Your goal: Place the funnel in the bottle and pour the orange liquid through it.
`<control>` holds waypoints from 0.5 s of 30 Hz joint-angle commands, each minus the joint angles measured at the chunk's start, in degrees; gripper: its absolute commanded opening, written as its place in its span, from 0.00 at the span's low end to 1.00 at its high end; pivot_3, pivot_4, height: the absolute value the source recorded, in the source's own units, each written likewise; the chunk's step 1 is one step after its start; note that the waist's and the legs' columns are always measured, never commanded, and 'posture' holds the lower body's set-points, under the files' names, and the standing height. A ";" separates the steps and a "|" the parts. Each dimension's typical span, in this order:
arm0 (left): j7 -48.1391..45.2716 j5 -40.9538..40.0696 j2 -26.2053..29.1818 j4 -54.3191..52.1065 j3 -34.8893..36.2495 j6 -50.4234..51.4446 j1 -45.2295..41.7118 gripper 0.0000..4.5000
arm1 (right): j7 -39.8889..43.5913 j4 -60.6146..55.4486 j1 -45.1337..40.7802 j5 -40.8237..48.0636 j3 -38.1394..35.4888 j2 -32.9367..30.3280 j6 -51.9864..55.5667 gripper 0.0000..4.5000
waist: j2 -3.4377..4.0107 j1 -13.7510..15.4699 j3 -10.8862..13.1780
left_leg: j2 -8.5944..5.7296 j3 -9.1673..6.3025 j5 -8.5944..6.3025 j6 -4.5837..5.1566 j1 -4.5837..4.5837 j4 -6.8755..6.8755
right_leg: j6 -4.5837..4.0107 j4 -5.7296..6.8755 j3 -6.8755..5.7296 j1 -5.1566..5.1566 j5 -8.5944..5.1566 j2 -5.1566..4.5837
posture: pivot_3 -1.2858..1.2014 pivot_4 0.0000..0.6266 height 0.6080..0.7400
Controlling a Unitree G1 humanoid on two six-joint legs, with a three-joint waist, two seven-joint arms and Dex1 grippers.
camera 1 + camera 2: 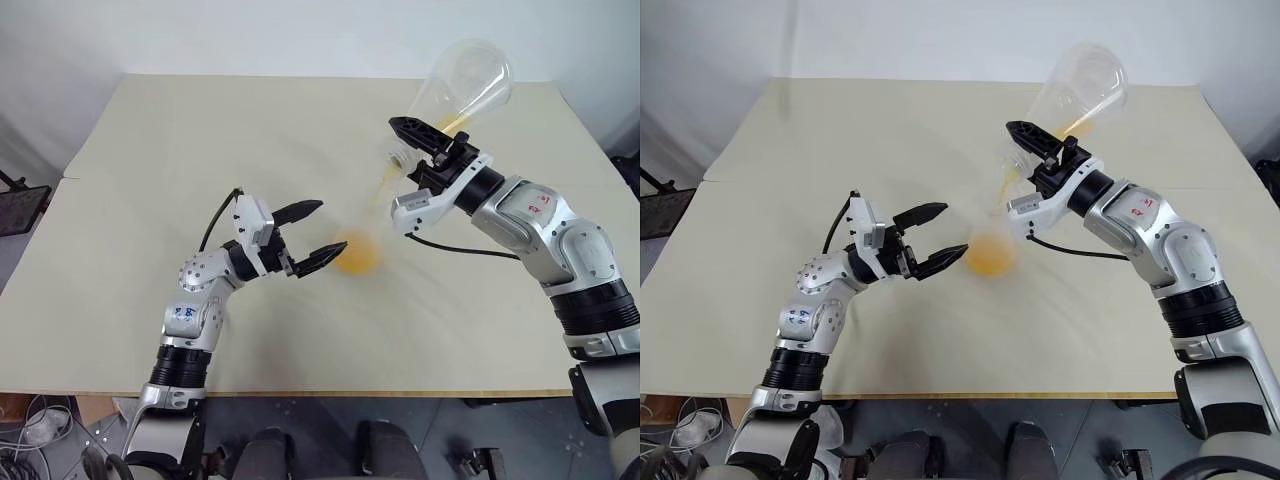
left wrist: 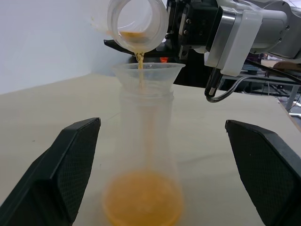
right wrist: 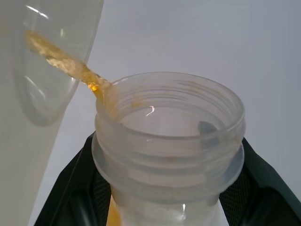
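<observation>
The right claw (image 1: 412, 150) is clamped round the neck of a large clear flask (image 1: 462, 82), tipped mouth-down so a thin stream of orange liquid (image 2: 141, 202) falls into the funnel (image 2: 147, 75). The funnel sits in the neck of the bottle (image 2: 146, 155), which stands on the worktop (image 1: 150, 150). The left claw (image 1: 316, 236) stands wide apart, a finger on either side of the bottle, touching nothing. The left wrist view shows the orange pool in the bottle's base; the right wrist view shows the flask's threaded mouth.

A pale beige table (image 1: 150, 150) stands before a white wall (image 1: 250, 30), cables (image 1: 30, 430) tangled on the floor beside it.
</observation>
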 commanded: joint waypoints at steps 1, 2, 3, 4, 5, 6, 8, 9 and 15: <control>0.19 -1.01 -0.38 -1.37 0.07 -0.79 -0.37 1.00 | -0.79 -1.10 -1.69 0.62 -0.92 -1.10 -0.37 0.55 | 0.00 0.00 0.00 | 0.00 0.00 0.00 0.00 0.00 0.00 | 0.00 0.00 0.00 0.00 0.00 0.00 | 0.52 0.24 1.00; 0.23 -0.97 -0.47 -1.39 0.04 -0.81 -0.36 1.00 | -0.73 -1.07 -1.81 0.72 -0.91 -1.09 -0.47 0.55 | 0.00 0.00 0.00 | 0.00 0.00 0.00 0.00 0.00 0.00 | 0.00 0.00 0.00 0.00 0.00 0.00 | 0.52 0.24 1.00; 0.28 -0.95 -0.55 -1.40 0.02 -0.82 -0.36 1.00 | -0.69 -1.05 -1.90 0.78 -0.91 -1.08 -0.52 0.55 | 0.00 0.00 0.00 | 0.00 0.00 0.00 0.00 0.00 0.00 | 0.00 0.00 0.00 0.00 0.00 0.00 | 0.52 0.24 1.00; 0.31 -0.93 -0.61 -1.42 0.00 -0.85 -0.34 1.00 | -0.71 -1.08 -2.00 0.72 -0.88 -1.08 -0.57 0.55 | 0.00 0.00 0.00 | 0.00 0.00 0.00 0.00 0.00 0.00 | 0.00 0.00 0.00 0.00 0.00 0.00 | 0.52 0.24 1.00; 0.37 -0.92 -0.70 -1.44 -0.03 -0.87 -0.32 1.00 | -0.70 -1.09 -2.12 0.71 -0.85 -1.05 -0.64 0.55 | 0.00 0.00 0.00 | 0.00 0.00 0.00 0.00 0.00 0.00 | 0.00 0.00 0.00 0.00 0.00 0.00 | 0.52 0.24 1.00; 0.43 -0.90 -0.78 -1.46 -0.06 -0.90 -0.29 1.00 | -0.69 -1.08 -2.23 0.70 -0.83 -1.03 -0.69 0.55 | 0.00 0.00 0.00 | 0.00 0.00 0.00 0.00 0.00 0.00 | 0.00 0.00 0.00 0.00 0.00 0.00 | 0.52 0.24 1.00; 0.54 -0.87 -0.93 -1.52 -0.11 -0.97 -0.20 1.00 | -0.68 -1.06 -2.32 0.68 -0.83 -1.04 -0.81 0.55 | 0.00 0.00 0.00 | 0.00 0.00 0.00 0.00 0.00 0.00 | 0.00 0.00 0.00 0.00 0.00 0.00 | 0.52 0.24 1.00; 0.60 -0.86 -1.02 -1.57 -0.13 -0.99 -0.13 1.00 | -0.73 -1.00 -2.34 0.60 -0.83 -1.13 -0.97 0.55 | 0.00 0.00 0.00 | 0.00 0.00 0.00 0.00 0.00 0.00 | 0.00 0.00 0.00 0.00 0.00 0.00 | 0.52 0.24 1.00; 0.87 -0.81 -1.33 -1.64 -0.16 -1.12 0.02 1.00 | -1.37 -0.95 -2.51 -0.10 -0.92 -1.45 -1.29 0.55 | 0.00 0.01 0.00 | 0.00 0.00 0.00 0.00 0.00 0.00 | 0.00 0.00 0.00 0.00 0.00 0.00 | 0.52 0.24 1.00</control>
